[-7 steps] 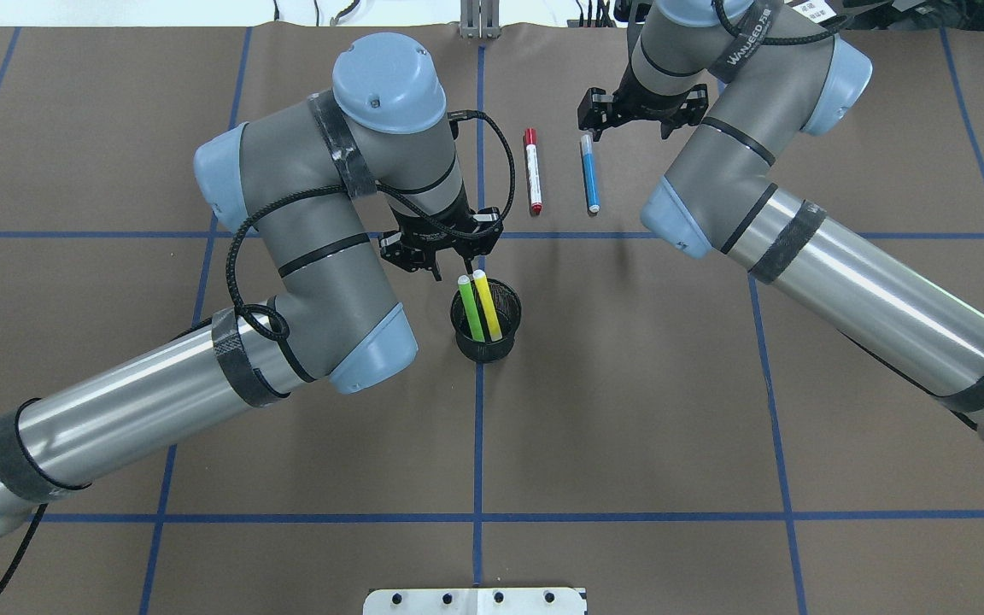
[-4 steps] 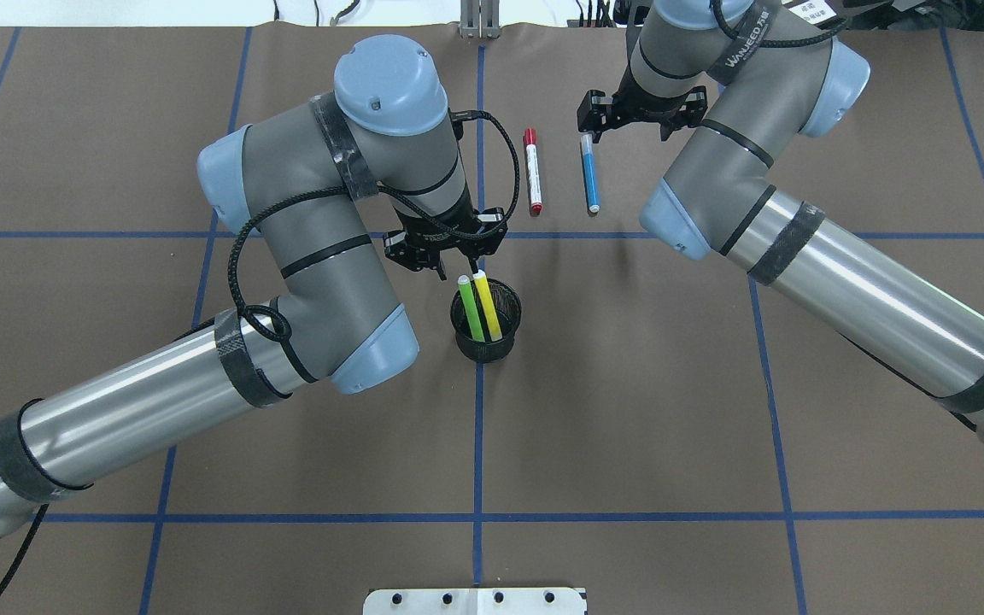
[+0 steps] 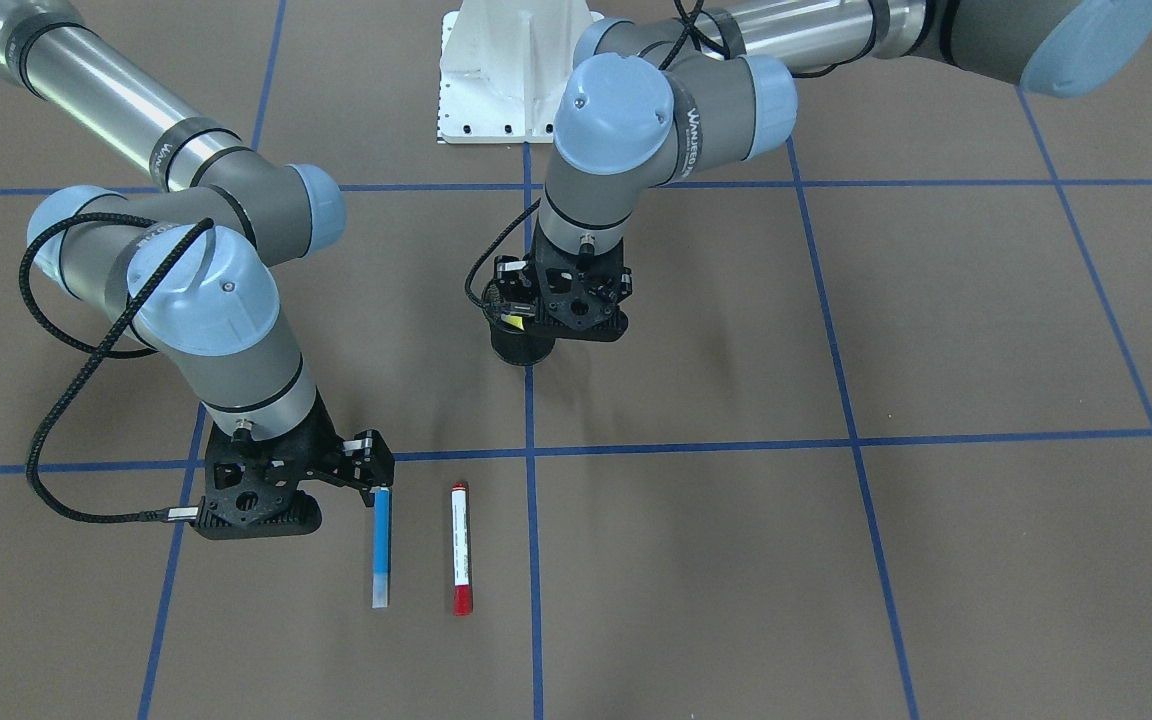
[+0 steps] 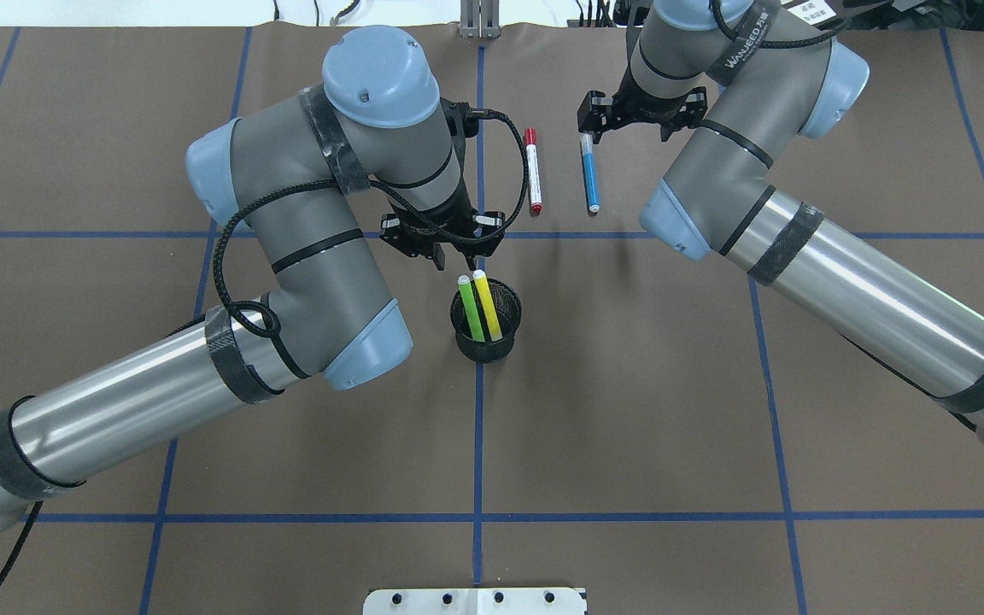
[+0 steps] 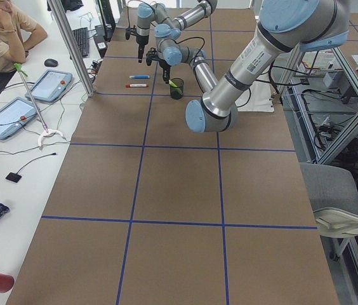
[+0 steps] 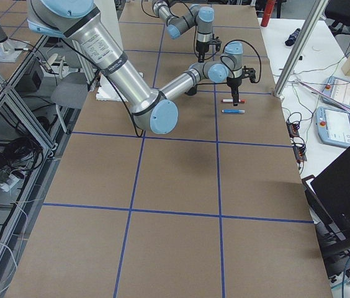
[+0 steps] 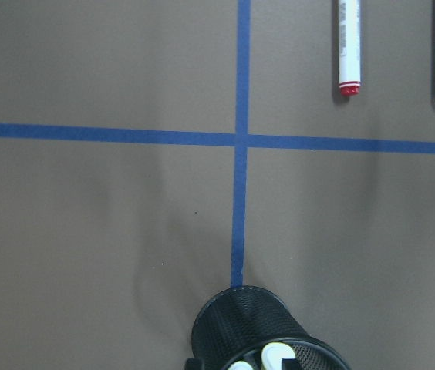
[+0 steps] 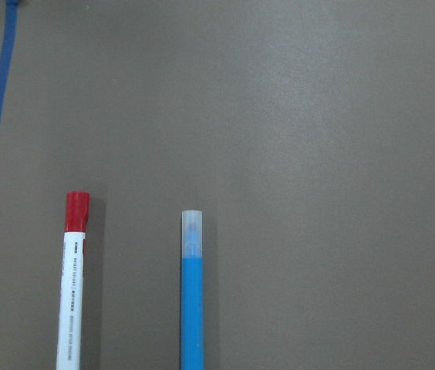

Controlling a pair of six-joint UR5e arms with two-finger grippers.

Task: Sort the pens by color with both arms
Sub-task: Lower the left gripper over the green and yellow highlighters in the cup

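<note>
The left end effector (image 4: 458, 254) hangs just above the upper-left rim of the black mesh cup (image 4: 505, 337), near the middle of the overhead view. The main danger is here. The green pen (image 4: 471, 307) and the yellow pen (image 4: 488, 306) lean side by side in the cup, with their tips touching or almost touching. If the fingers come down a little off line, they may pinch both pens together or push against the rim. The cup looks light, so I think it could tip or slide on the worktop (image 4: 629, 410). The fingers of this end effector stand apart, moderately spread, and there is nothing between them.

The right end effector (image 3: 281, 490) is in the lower left of the front-facing view, low over the worktop. Its outer black part is just beside the near end of the blue pen (image 3: 382, 545). Its fingers are spread wide, as can be seen from above. It grips nothing: the right wrist view shows the blue pen lying free and flat. A second risk is here: a round pen may roll when only one finger meets it first.

The white pen with red cap (image 3: 459, 550) lies parallel to the blue one, near it but not touching. Both are in the upper middle of the overhead view, beyond the cup. By my judgement, the sorting is not finished.
</note>
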